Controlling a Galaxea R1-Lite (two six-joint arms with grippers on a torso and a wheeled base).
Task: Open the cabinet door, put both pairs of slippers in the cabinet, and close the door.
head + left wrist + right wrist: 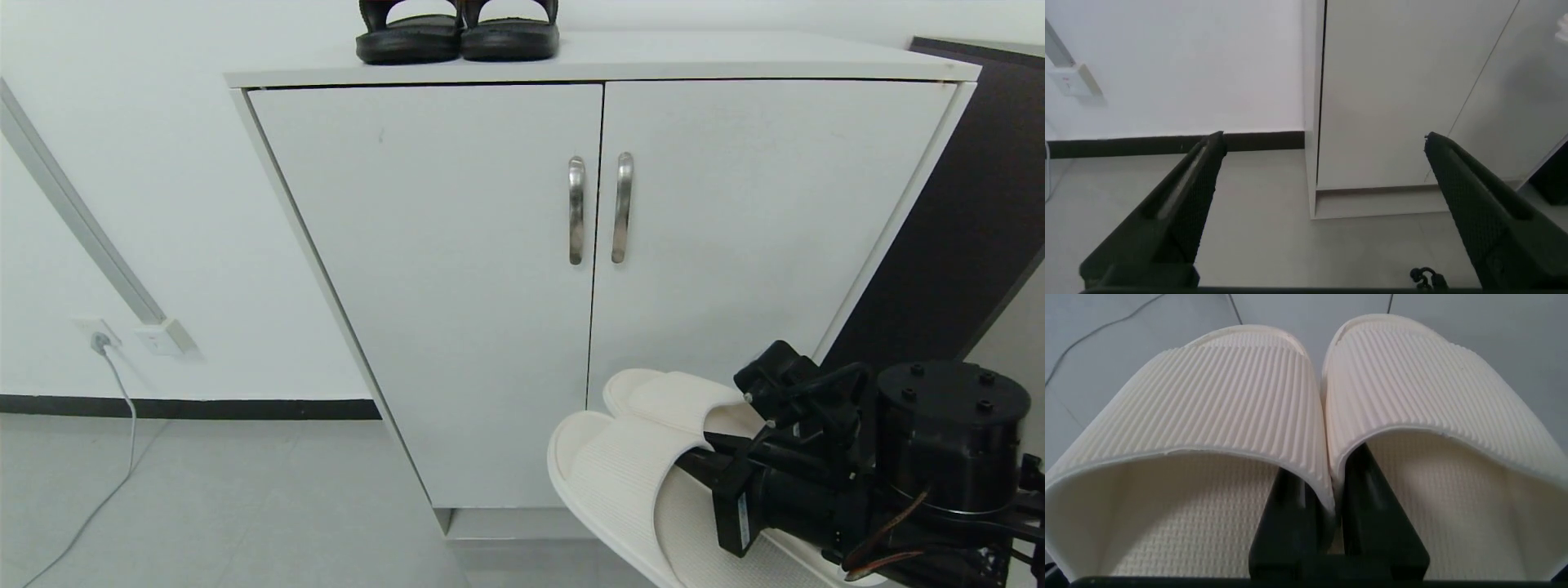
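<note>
Holding the white slippers (629, 474) in my right claw (702, 457), I have one finger pushed into each shoe and the two adjoining uppers pinched between them, so the pair hangs as one bundle. It sits low in front of the right-hand door of the cabinet (424, 286), toes towards that door, near it but not touching as far as I can tell.

Both doors are shut. The left handle (576, 210) and the right handle (622, 207) stand upright, side by side at the centre seam, up and to my left of the loaded claw. Their long axis is vertical, so a grip would have to close across the bar from the sides.

My left claw (1323, 140) is spread wide with nothing in it, well above the floor (204, 490) and facing the cabinet's lower corner. I judge it is the arm for the door, since the right one is full, though it has to rise to handle height.

The white slippers are ribbed across the upper, pale cream, open at the heel, and look soft. The black slippers (457, 37) stand as a pair on the cabinet's top, near its front edge, above the left door.
</note>
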